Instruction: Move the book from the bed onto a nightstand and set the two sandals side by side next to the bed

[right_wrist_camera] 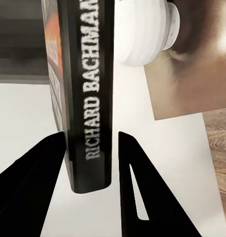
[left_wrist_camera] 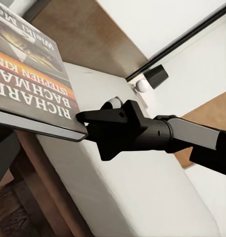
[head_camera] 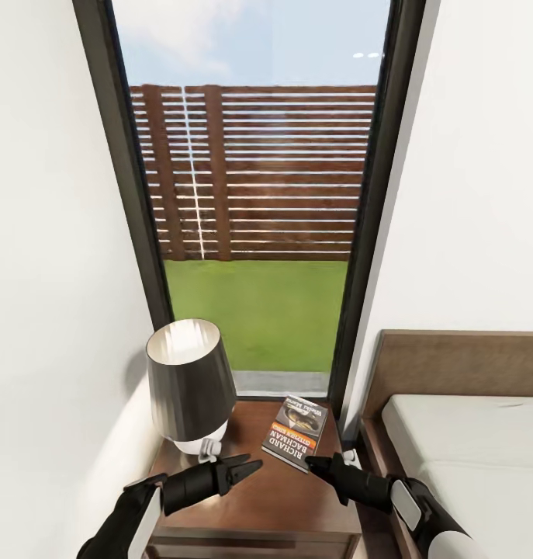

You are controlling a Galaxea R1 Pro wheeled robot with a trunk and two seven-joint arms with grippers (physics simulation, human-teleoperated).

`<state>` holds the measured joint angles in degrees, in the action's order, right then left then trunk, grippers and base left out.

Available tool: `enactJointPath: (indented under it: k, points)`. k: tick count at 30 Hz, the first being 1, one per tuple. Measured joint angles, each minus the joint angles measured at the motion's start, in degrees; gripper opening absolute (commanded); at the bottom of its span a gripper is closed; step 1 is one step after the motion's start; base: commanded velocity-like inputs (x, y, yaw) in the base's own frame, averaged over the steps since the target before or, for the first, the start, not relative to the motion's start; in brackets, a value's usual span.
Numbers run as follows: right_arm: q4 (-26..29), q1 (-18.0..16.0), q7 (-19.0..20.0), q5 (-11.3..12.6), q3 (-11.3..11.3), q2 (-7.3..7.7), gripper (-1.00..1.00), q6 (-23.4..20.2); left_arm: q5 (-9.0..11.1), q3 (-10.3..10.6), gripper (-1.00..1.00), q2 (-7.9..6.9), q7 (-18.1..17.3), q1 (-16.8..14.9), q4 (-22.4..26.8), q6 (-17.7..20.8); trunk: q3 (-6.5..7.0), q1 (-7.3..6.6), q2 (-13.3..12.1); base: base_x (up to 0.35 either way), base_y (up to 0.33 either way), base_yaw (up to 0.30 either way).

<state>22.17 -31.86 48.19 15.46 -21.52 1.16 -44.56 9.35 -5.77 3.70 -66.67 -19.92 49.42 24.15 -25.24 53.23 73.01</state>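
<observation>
Over the nightstand [head_camera: 297, 497], beside the bed [head_camera: 468, 435]: book [head_camera: 295, 432] pinched at its near edge by the right gripper [head_camera: 316, 466].
Fingers clamped on either side of the spine; book above the wooden top, right of the lamp [head_camera: 190, 384]. Left gripper [head_camera: 247, 468] alongside, slightly parted, holding nothing.

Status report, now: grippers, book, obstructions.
Right gripper pinching the book over the nightstand. Left gripper open, idle. Lamp close beside.
</observation>
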Motion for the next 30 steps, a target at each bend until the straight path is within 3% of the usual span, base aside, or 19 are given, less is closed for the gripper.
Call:
enactJointPath:
  k: [30]
  points:
    - [0.0, 0.0, 0.0, -0.1, 0.0, 0.00, -1.00, 0.1, 0.0, 0.0, 1.00, 0.09, 0.1, 0.0, 0.0, 0.0, -5.20, 6.37, 11.6, 0.000, 0.000, 0.000]
